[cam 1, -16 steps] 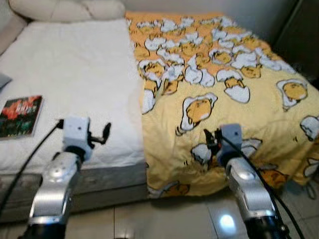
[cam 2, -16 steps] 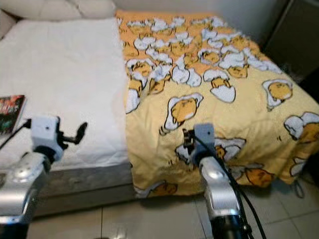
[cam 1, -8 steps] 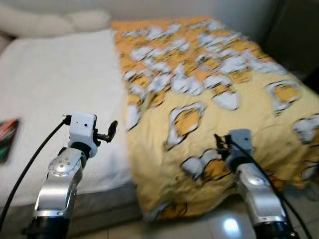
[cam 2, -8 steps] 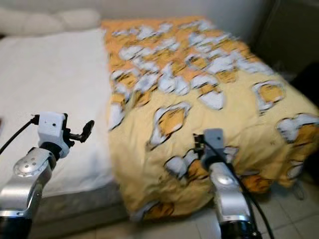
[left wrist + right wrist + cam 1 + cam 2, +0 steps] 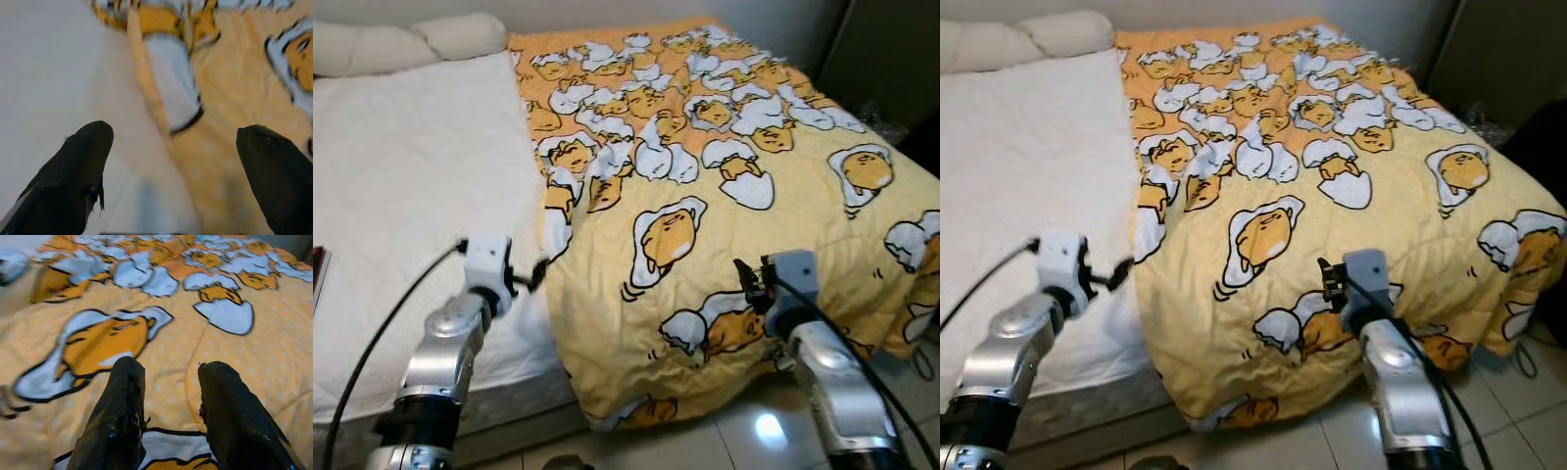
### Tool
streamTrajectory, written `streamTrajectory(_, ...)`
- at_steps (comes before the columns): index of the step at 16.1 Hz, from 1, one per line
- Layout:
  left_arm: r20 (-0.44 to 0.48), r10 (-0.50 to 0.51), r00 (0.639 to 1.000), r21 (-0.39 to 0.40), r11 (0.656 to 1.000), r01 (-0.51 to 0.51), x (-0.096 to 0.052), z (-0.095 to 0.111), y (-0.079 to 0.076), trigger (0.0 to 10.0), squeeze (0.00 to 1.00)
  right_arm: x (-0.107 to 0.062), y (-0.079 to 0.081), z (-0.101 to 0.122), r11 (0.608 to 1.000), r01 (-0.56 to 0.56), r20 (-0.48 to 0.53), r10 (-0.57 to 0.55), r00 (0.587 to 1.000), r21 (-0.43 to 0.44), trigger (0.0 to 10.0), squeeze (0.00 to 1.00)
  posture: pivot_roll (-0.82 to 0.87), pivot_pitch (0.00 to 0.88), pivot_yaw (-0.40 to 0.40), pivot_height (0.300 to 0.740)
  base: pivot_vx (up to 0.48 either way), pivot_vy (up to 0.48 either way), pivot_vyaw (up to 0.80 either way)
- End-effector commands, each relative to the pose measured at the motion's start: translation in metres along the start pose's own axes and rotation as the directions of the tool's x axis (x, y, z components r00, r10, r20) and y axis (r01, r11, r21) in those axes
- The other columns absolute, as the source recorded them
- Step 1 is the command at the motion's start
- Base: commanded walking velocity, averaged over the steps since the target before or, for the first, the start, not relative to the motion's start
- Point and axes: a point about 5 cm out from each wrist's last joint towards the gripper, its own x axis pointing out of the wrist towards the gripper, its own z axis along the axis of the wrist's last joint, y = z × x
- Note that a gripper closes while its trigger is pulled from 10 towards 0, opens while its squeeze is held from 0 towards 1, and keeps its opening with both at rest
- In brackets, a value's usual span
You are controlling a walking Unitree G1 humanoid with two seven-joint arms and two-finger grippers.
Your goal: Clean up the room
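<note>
A yellow blanket [image 5: 705, 196] printed with egg cartoons covers the right half of the bed and hangs over its foot. The left half shows bare white sheet [image 5: 411, 196]. My left gripper [image 5: 533, 274] is open at the blanket's left edge near the foot. In the left wrist view its fingers [image 5: 78, 166] stand wide apart with the blanket edge [image 5: 161, 112] running between them. My right gripper [image 5: 749, 284] hovers open just over the blanket near the foot of the bed. Its fingers [image 5: 124, 406] point along the fabric and hold nothing.
Cream pillows [image 5: 411, 39] lie at the head of the bed. A book's corner [image 5: 317, 279] shows on the sheet at the far left. A dark cabinet [image 5: 891, 59] stands to the right of the bed. Tiled floor [image 5: 734, 436] runs along the foot.
The whole view has swung to the right, so the book slid to the left edge. My left gripper is now closer to the blanket's edge. The right gripper stays over the blanket.
</note>
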Motion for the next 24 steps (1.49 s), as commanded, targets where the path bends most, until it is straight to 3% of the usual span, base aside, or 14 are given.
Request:
streamTrajectory(1, -0.009, 0.012, 1.000, -0.015, 1.000, -0.012, 0.005, -0.001, 0.009, 10.0, 1.00, -0.006, 0.004, 0.010, 0.996, -0.089, 0.023, 0.089, 0.996, 0.001, 10.0, 0.00, 0.00, 0.000, 0.055, 0.740, 0.000, 0.000, 0.00)
streamTrajectory(2, -0.009, 0.012, 1.000, -0.015, 1.000, -0.012, 0.005, -0.001, 0.009, 10.0, 1.00, -0.006, 0.004, 0.010, 0.996, -0.089, 0.023, 0.089, 0.996, 0.001, 10.0, 0.00, 0.00, 0.000, 0.055, 0.740, 0.000, 0.000, 0.00)
streamTrajectory(3, -0.032, -0.003, 0.999, -0.091, 0.996, 0.000, 0.014, -0.009, 0.010, 10.0, 0.68, -0.015, 0.003, 0.018, 0.980, -0.196, 0.027, 0.196, 0.980, -0.019, 10.0, 0.00, -0.04, 0.000, 0.073, 0.740, 0.000, 0.000, 0.00)
streamTrajectory(4, -0.040, -0.029, 0.999, -0.119, 0.993, 0.024, 0.019, -0.012, 0.008, 10.0, 0.00, -0.022, 0.004, 0.025, 0.965, -0.263, 0.031, 0.263, 0.964, -0.021, 10.0, 0.00, -0.06, 0.000, 0.081, 0.740, 0.000, 0.000, 0.00)
streamTrajectory(9, -0.119, -0.045, 0.992, -0.263, 0.965, 0.013, 0.027, -0.032, -0.002, 10.0, 0.00, -0.049, 0.004, 0.035, 0.902, -0.430, -0.024, 0.430, 0.903, -0.041, 10.0, 0.00, -0.14, 0.031, 0.105, 0.740, 0.000, 0.000, 0.00)
streamTrajectory(11, -0.168, -0.028, 0.985, -0.231, 0.973, -0.012, 0.028, -0.043, -0.008, 10.0, 0.00, -0.060, 0.005, 0.032, 0.883, -0.468, -0.073, 0.465, 0.882, -0.030, 10.0, 0.00, -0.17, 0.049, 0.110, 0.740, 0.000, 0.000, 0.00)
streamTrajectory(15, -0.167, -0.101, 0.981, -0.297, 0.954, 0.048, 0.031, -0.050, -0.030, 10.0, 0.00, -0.081, 0.006, 0.030, 0.870, -0.493, -0.127, 0.489, 0.863, -0.006, 10.0, 0.00, -0.21, 0.088, 0.119, 0.740, 0.000, 0.000, 0.00)
streamTrajectory(24, -0.167, -0.101, 0.981, -0.297, 0.954, 0.048, 0.031, -0.050, -0.030, 10.0, 0.00, -0.081, 0.006, 0.030, 0.870, -0.493, -0.127, 0.489, 0.863, -0.006, 10.0, 0.00, -0.21, 0.088, 0.119, 0.740, 0.000, 0.000, 0.00)
